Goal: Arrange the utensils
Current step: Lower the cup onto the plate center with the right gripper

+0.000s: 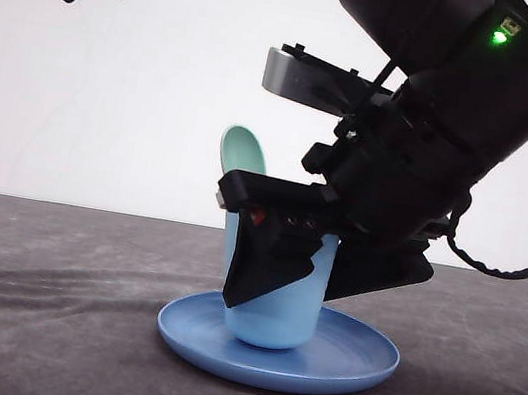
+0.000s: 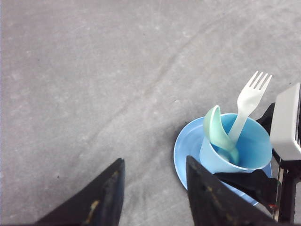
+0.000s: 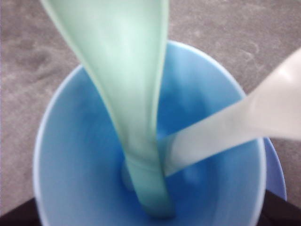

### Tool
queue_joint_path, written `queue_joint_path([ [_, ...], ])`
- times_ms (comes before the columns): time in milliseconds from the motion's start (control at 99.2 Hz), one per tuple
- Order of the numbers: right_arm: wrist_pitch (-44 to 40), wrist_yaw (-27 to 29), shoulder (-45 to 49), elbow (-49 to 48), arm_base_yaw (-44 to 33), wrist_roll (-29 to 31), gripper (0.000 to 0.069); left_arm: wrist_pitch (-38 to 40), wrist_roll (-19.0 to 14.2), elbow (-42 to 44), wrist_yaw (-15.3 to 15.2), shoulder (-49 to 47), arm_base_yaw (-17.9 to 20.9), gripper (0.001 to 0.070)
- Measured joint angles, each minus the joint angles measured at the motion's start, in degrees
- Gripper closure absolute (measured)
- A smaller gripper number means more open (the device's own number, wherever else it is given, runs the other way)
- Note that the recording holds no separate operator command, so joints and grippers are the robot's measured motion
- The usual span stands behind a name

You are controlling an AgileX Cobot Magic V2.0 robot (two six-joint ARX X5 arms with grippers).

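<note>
- The cup (image 1: 270, 310) stands upright on the plate (image 1: 358, 360), which lies on the grey table (image 1: 40, 322).
- The spoon (image 2: 218, 134) stands in the cup with its handle down on the bottom and its bowl up above the rim. Its long axis is steep and leans to the left side in the front view.
- The fork (image 2: 247, 106) is also in the cup, handle down and tines up, and it leans away from the spoon. The two handles are close together at the bottom of the cup (image 3: 155, 188).
- The right gripper (image 1: 328, 269) is around the cup; its fingers are apart and hold nothing.
- The left gripper (image 2: 153, 193) hangs above the table beside the plate, with its jaws wide and empty.
</note>
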Motion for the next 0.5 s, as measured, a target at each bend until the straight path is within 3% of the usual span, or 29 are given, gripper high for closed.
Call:
queue_joint_path([
  [323, -0.1, -0.2, 0.0, 0.0, 0.0, 0.0, 0.0272, -0.2, 0.0, 0.0, 0.0, 0.0, 0.0, 0.047],
  [504, -0.4, -0.2, 0.0, 0.0, 0.0, 0.5, 0.0185, -0.2, 0.0, 0.0, 0.0, 0.0, 0.0, 0.047],
])
